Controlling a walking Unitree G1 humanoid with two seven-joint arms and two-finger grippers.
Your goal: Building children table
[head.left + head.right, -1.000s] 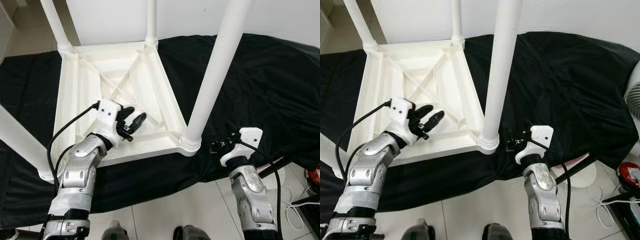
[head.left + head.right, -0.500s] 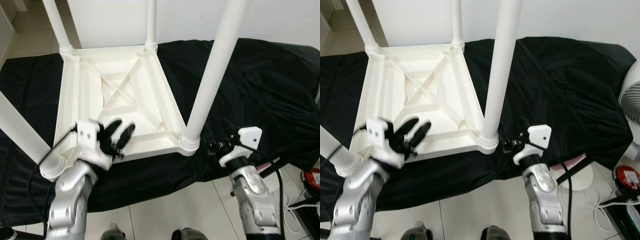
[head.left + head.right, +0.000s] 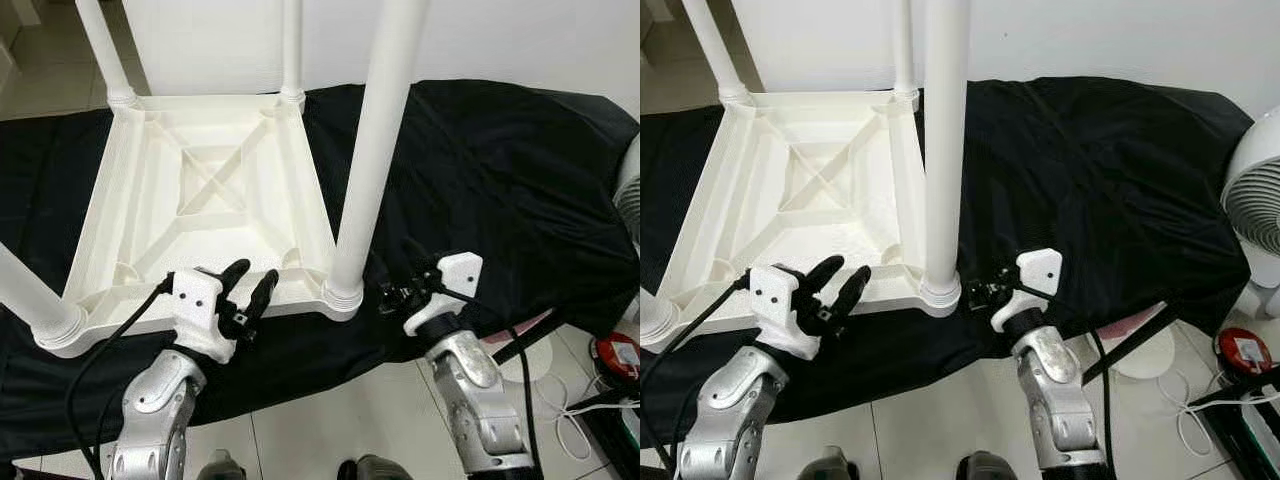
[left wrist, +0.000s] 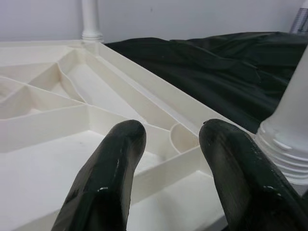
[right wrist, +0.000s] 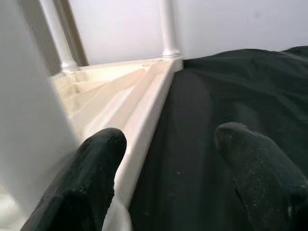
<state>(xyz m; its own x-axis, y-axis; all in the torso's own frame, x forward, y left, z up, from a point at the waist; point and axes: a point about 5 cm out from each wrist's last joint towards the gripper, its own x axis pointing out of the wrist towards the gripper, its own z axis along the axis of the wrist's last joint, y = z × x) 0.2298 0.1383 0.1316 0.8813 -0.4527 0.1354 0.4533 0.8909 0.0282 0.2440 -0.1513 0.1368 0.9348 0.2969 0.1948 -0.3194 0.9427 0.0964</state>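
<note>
Both jaws parted, gripping nothing. Left gripper (image 3: 250,292) poised over near edge of upturned white table (image 3: 200,200), fingers (image 4: 108,178) above its ribbed underside. Right gripper (image 3: 392,293) just beside nearest upright leg (image 3: 375,150), over black cloth (image 3: 500,170). Table lying legs-up on cloth, by pale wall. White fan (image 3: 1255,200) at far right.

The place looked like a room in a home. Pale floor tiles (image 3: 330,420) ran along the bottom of the frame, and a plain white wall (image 3: 520,40) filled the top. A black cloth (image 3: 500,170) was spread across the middle, a white fan (image 3: 1252,190) stood at the right edge, and loose cables (image 3: 1200,415) lay in the lower right corner.
</note>
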